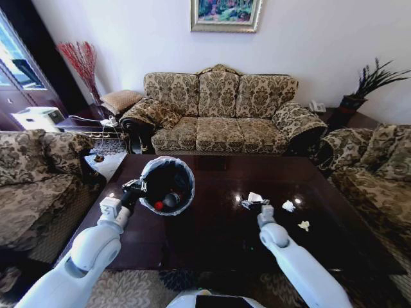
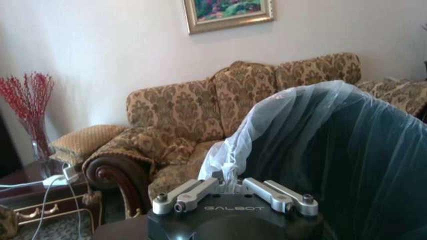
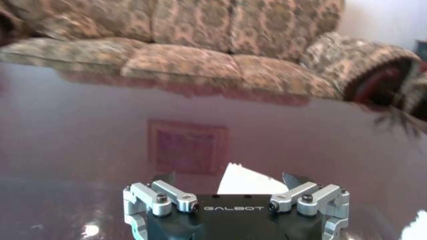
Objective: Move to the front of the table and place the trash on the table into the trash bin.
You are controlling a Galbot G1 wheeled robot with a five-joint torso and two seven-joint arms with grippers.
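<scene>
White paper wad (image 3: 241,181), light and crushable, sits between the right gripper (image 3: 235,186) spread fingers; left gripper (image 2: 230,187) apparently pinches the trash bin (image 1: 168,186) liner.

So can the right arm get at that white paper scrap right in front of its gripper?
Probably yes. The right gripper sits low on the table, fingers open on either side of the white paper scrap.
</scene>
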